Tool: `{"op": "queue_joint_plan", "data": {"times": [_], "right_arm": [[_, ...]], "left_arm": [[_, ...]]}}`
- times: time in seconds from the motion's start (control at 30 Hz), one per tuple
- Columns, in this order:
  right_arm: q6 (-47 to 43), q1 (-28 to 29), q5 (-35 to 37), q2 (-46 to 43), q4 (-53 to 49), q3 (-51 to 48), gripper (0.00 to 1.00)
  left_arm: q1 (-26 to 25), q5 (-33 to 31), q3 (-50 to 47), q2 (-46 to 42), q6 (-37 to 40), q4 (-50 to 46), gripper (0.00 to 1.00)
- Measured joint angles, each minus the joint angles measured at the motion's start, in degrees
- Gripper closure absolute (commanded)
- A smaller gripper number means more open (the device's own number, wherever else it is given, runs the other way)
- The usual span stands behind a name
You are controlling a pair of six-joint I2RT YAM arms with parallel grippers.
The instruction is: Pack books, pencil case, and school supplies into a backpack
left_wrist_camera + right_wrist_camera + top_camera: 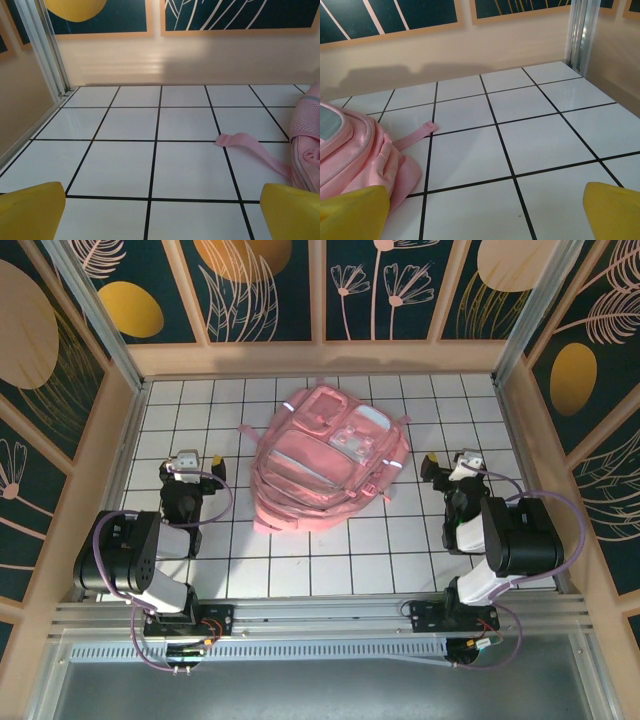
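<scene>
The left arm [140,560] rises from its base at the near-left edge of the desk [300,565], folds back at the elbow and reaches its forearm toward the far edge. Its wrist is level, so the left claw [190,462] faces the far wall, low over the white grid tiles. In the left wrist view the left claw [160,212] stands wide, its yellow fingertips [30,210] in the two bottom corners with bare tiles between them. A loose pink strap [250,150] lies flat on the desk ahead and to its right. The backpack [330,460] lies front side up in the middle of the desk, nearer the far edge, between the two claws and apart from both. The right arm [500,540] mirrors the left from the near-right edge, folded and pointing the same way. The right claw [452,468] also gapes wide, with the side of the backpack [355,150] just ahead on its left.
</scene>
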Motion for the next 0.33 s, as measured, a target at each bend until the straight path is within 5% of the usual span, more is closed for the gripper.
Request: {"op": "queue_joint_plan", "data": {"times": [0.33], "right_arm": [[0.0,-0.6,-2.2,0.0,-1.0,0.3,0.01]], "left_arm": [[0.0,-0.4,0.0,0.0,-0.4,0.0,0.01]]}}
